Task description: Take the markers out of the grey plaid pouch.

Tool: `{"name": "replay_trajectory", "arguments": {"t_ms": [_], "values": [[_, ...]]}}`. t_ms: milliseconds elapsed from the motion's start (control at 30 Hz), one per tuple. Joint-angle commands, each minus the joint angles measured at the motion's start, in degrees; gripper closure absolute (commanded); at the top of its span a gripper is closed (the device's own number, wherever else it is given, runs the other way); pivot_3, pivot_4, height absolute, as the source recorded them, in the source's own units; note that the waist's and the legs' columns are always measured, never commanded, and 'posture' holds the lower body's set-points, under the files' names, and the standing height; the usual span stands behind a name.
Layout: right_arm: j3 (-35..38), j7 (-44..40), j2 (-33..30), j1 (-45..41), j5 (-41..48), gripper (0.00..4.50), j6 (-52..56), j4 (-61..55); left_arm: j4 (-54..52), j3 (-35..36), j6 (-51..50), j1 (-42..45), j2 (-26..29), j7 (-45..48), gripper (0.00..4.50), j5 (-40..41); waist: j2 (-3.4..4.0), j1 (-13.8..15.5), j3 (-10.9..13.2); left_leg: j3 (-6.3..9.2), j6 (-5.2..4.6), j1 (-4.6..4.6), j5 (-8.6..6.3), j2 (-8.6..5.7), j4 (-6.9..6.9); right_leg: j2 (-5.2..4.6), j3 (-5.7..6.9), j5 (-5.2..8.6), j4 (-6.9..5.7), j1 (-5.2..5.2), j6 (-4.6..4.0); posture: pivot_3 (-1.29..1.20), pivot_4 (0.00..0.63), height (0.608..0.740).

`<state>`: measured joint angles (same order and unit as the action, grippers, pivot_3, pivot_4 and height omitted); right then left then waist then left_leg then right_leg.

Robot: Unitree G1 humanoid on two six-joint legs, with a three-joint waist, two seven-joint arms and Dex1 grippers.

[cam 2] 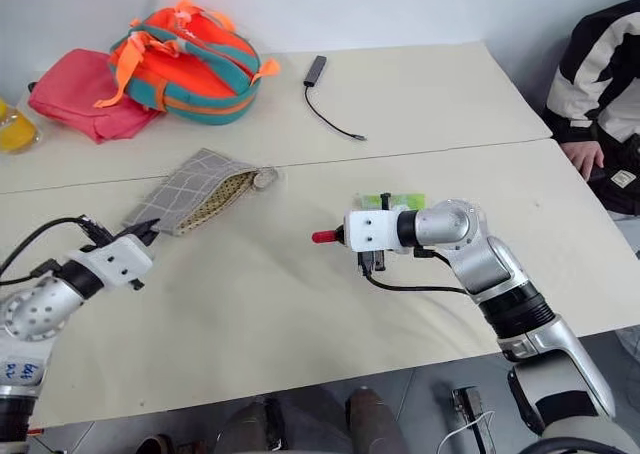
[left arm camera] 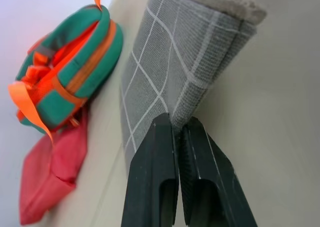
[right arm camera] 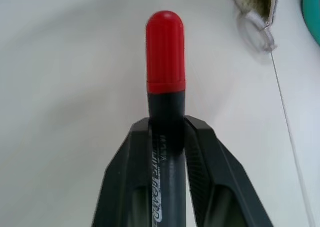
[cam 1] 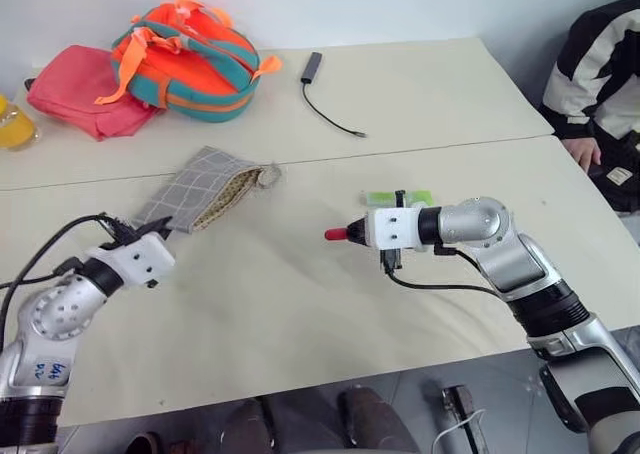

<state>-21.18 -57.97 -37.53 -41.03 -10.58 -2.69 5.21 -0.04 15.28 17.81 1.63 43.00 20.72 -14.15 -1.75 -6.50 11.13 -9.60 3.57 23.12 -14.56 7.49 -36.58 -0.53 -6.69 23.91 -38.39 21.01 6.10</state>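
Red marker (right arm camera: 165, 52) between right pincer (right arm camera: 167, 124) fingers

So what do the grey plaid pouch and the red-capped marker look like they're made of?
The grey plaid pouch looks like soft woven fabric, matte: a ribbed weave shows, and it folds where the left gripper pinches it. The red-capped marker looks like smooth hard plastic: its red cap has a soft sheen, and the dark barrel in the right gripper carries white print.

The grey plaid pouch (cam 1: 200, 191) lies flat on the table, its open mouth showing speckled lining. The red-capped marker (right arm camera: 165, 77) is held off the table, while the green marker (cam 1: 400, 197) lies flat beyond it.
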Motion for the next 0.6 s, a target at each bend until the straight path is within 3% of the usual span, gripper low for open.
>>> {"name": "replay_trajectory", "arguments": {"t_ms": [33,67,200,400,533,600], "values": [[0.2,0.7,-0.5,1.0,-1.8,3.96,-0.5,1.2,-3.2,0.8,-2.2,-1.3,-1.2,-0.6,4.50,1.6,0.00,0.1,0.0,-0.06,0.00,-0.02,0.00,0.04,-0.07,0.00,0.00,0.00,-0.08,0.01,-0.01,0.00,0.150,0.740],[0.4,1.2,0.1,1.2,-1.6,3.96,0.0,1.6,-3.2,0.5,-2.6,-1.4,-1.9,-0.3,4.50,2.3,0.00,0.1,0.0,-0.08,0.00,-0.03,0.00,0.06,-0.12,0.02,0.01,0.01,-0.12,0.00,-0.02,0.00,0.150,0.740],[-0.5,2.5,1.3,1.3,-3.0,3.96,-2.3,4.5,-4.2,1.2,-3.5,-1.0,-4.0,-0.9,3.43,4.4,-0.03,0.2,0.0,-0.09,-0.01,-0.06,-0.01,0.08,-0.38,0.07,0.04,0.01,-0.23,-0.08,-0.03,0.00,0.150,0.740],[1.6,1.9,3.9,1.5,0.1,1.91,0.4,4.3,-6.0,1.9,-5.4,-1.6,-4.8,2.4,1.51,10.7,-0.05,0.2,0.0,-0.08,-0.03,-0.15,-0.02,0.07,-0.46,0.08,0.05,0.01,-0.24,-0.21,-0.03,0.00,0.150,0.740],[5.6,0.7,6.4,2.5,7.3,0.46,5.6,1.2,-11.9,3.2,-10.5,-4.2,-6.6,9.4,0.15,25.3,-0.04,0.0,0.0,-0.05,-0.02,-0.21,-0.02,0.12,-0.40,0.08,0.09,0.01,-0.28,-0.25,-0.03,0.00,0.150,0.740],[8.1,0.2,7.8,3.3,11.9,0.02,9.4,-0.9,-15.2,4.6,-13.4,-6.1,-6.8,12.5,0.00,31.7,-0.04,0.0,0.0,-0.03,-0.01,-0.19,-0.02,0.13,-0.40,0.09,0.10,0.01,-0.31,-0.21,-0.03,0.00,0.150,0.740]]}}
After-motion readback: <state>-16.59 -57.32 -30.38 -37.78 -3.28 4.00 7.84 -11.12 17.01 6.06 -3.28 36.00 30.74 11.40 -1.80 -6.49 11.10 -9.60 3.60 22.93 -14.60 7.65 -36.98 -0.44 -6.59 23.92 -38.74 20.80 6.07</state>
